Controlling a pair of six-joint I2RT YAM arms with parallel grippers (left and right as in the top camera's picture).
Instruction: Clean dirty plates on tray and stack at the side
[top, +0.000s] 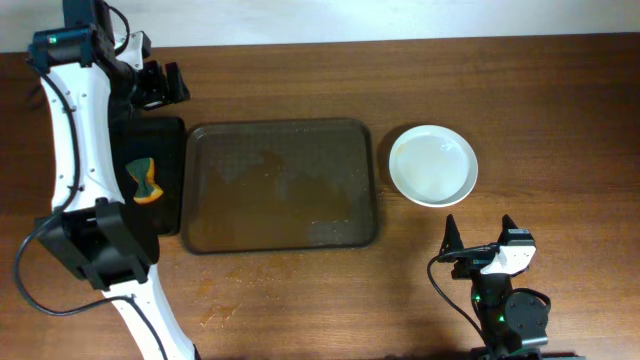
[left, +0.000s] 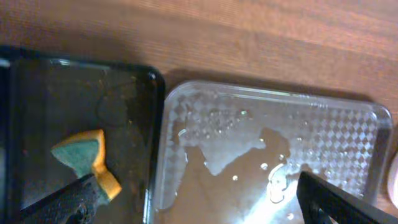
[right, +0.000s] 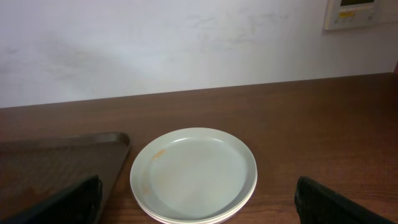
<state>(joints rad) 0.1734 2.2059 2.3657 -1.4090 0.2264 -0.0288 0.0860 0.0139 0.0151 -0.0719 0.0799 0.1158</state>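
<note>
The white plates (top: 432, 165) sit stacked on the bare table to the right of the tray (top: 280, 185). In the right wrist view the top plate (right: 194, 171) is faintly bluish, with small orange smears near its left rim. The dark brown tray holds no plates and looks wet; the left wrist view shows water film and droplets on it (left: 267, 149). My left gripper (top: 165, 85) is open and empty above the table's far left, and its fingers (left: 196, 205) straddle the gap between the two trays. My right gripper (top: 478, 228) is open and empty just in front of the plates, which show between its fingers (right: 199, 214).
A smaller black tray (top: 165, 140) lies against the brown tray's left side, with a green and orange sponge (top: 145, 180) on it; the sponge also shows in the left wrist view (left: 84, 158). A white wall rises behind the table's far edge (right: 186, 56).
</note>
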